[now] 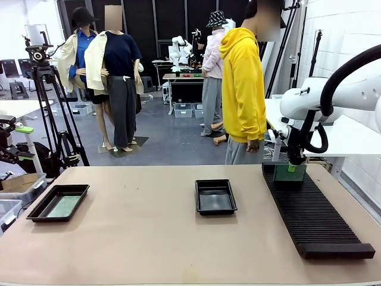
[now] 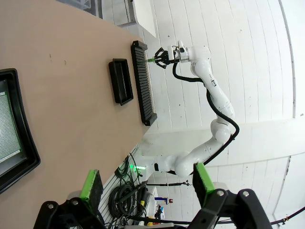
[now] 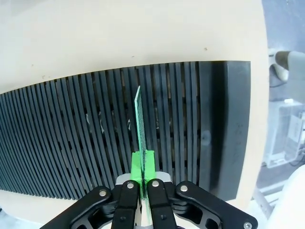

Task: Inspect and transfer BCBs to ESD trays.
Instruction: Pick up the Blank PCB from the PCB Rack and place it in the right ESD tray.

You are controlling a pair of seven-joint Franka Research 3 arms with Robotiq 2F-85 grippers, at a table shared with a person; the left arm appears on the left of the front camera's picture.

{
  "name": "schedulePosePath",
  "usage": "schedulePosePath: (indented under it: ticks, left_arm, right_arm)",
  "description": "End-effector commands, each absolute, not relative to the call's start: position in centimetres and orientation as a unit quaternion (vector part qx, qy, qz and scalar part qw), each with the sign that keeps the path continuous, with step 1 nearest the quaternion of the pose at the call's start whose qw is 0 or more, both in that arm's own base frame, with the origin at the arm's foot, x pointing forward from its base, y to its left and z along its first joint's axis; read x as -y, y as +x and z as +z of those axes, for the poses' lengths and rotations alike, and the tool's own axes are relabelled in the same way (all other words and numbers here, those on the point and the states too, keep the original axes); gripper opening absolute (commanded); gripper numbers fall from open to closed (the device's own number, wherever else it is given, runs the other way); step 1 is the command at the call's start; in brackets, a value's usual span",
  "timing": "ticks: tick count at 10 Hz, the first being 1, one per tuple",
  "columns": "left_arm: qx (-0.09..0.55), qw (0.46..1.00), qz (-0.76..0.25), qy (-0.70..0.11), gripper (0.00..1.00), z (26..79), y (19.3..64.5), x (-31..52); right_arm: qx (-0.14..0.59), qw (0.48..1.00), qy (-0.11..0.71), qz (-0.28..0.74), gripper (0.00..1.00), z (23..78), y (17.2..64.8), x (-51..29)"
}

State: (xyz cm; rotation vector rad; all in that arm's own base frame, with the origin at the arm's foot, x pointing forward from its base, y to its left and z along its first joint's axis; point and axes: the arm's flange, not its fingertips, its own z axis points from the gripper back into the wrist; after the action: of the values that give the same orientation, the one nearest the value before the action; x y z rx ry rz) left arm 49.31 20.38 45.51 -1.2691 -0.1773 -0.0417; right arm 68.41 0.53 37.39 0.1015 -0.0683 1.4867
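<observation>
Green pads (image 3: 137,164) of your right gripper (image 3: 143,161) clamp a thin green BCB (image 3: 139,119), upright on edge at the ribbed black rack's (image 3: 71,143) far end. Left of the rack sit two shallow, round-cornered black ESD trays (image 1: 199,196), the farther one (image 1: 37,210) holding another BCB (image 1: 63,206) flat. Your left gripper (image 2: 147,180) gapes wide, holding nothing.

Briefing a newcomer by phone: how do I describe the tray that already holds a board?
On the tan table, look away from the long ribbed rack, toward the robot's left side. The shallow black tray there has a green board lying flat inside; the matching tray mid-table shows only its bare black floor.
</observation>
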Motion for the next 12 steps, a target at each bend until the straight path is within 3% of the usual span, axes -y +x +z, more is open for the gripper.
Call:
schedulePosePath:
  ticks: [1,2,12]
  left_arm:
    - [0.086,0.802,-0.017,-0.590,1.00,45.62,49.29,-20.47]
    - [0.086,0.802,-0.017,-0.590,1.00,45.62,49.29,-20.47]
    - [0.086,0.802,-0.017,-0.590,1.00,45.62,49.29,-20.47]
  right_arm:
    - [0.006,0.747,0.061,0.662,0.00,37.33,68.45,-0.69]
    - [0.031,0.735,0.046,0.676,0.00,37.39,68.41,-0.53]
    - [0.035,0.738,0.043,0.673,0.00,37.99,68.07,-0.58]
